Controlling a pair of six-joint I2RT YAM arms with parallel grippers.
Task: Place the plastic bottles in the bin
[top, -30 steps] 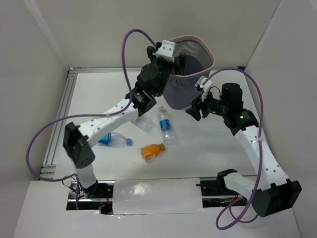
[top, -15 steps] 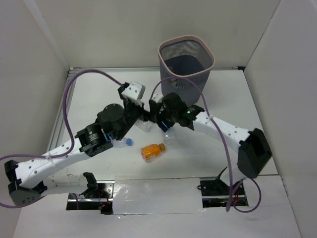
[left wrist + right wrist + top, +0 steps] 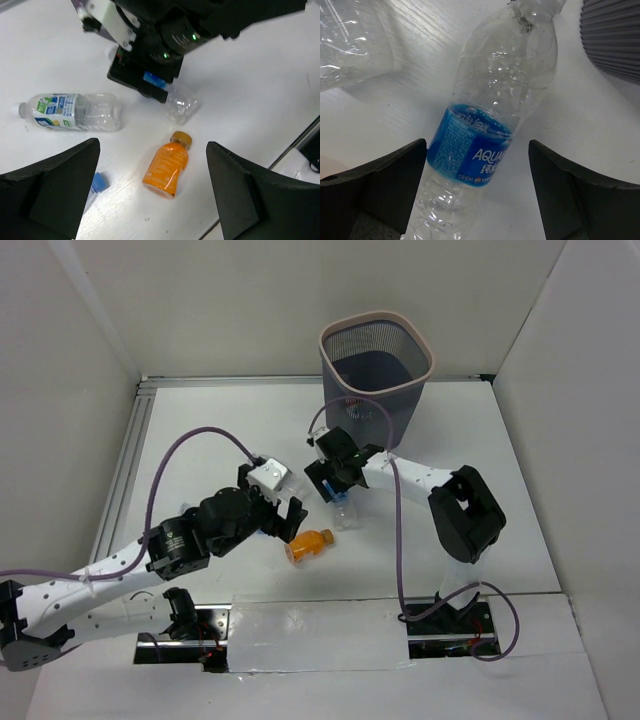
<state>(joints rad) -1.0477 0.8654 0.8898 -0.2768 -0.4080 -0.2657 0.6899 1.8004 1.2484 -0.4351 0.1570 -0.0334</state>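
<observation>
The bin (image 3: 376, 340) stands at the far centre. An orange-drink bottle (image 3: 308, 544) lies on the table; in the left wrist view it (image 3: 167, 168) lies between and beyond the fingers of my open, empty left gripper (image 3: 160, 200), which hovers above it (image 3: 290, 522). A clear bottle with a blue label (image 3: 480, 140) lies between the fingers of my open right gripper (image 3: 477, 195), which is low over it (image 3: 335, 485). Another clear bottle with a blue-white label (image 3: 75, 111) lies beside them. One other bottle shows in part.
A bottle's blue cap shows near my left finger. The bin's mesh wall (image 3: 615, 35) is close to the right of the blue-labelled bottle's neck. White walls enclose the table; an aluminium rail (image 3: 125, 465) runs along the left side.
My left arm has swung from the bin down toward the near side, over the orange bottle. My right arm has swung left and lowered over the blue-labelled bottle.
</observation>
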